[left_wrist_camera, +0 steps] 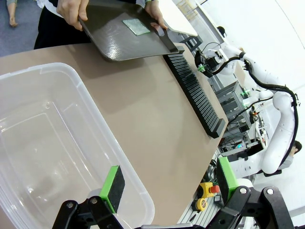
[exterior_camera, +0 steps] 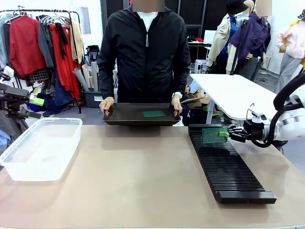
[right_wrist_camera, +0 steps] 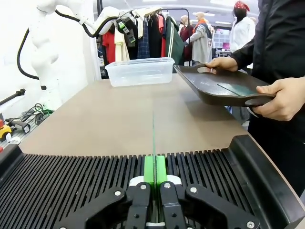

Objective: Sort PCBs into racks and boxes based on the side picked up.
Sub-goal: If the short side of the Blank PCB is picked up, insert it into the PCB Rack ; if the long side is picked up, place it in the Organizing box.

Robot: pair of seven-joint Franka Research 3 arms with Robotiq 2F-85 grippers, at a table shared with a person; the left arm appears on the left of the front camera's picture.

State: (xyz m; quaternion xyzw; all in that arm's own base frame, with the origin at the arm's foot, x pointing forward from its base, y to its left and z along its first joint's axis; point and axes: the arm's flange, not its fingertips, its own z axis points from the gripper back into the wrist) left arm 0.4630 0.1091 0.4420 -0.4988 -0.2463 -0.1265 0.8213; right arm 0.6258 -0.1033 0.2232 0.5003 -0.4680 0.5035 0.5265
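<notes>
PCB (exterior_camera: 214, 135) nearest the robot stands upright over the far end of the rack (exterior_camera: 228, 167). It is pinched at one side edge by the right hand (exterior_camera: 225, 134), whose jaws are closed down on it. The front view shows its broad green face turned toward the camera. The right wrist view gives it edge-on, a thin green line rising from between the two green pads (right_wrist_camera: 149, 168), with the rack's ribs running off to either side. Neither view tells whether its lower edge sits in a slot. The rack lies lengthwise on the right part of the bench (exterior_camera: 143, 176), running from the robot's side toward the person. On the left part sits the clear box (exterior_camera: 40, 148), with nothing visible in it. The left wrist view adds what the front view lacks: the left hand (left_wrist_camera: 170, 185) hangs above the box's near rim, jaws spread wide and nothing between them. At the bench's far edge a dark flat tray (exterior_camera: 128, 117) is gripped at one end by a person's hand (exterior_camera: 106, 103) and at the other end by the other (exterior_camera: 177, 102). The right wrist view shows it lifted clear of the bench top. A second PCB (exterior_camera: 153, 114) lies flat on the tray, right of its middle in the front view.
</notes>
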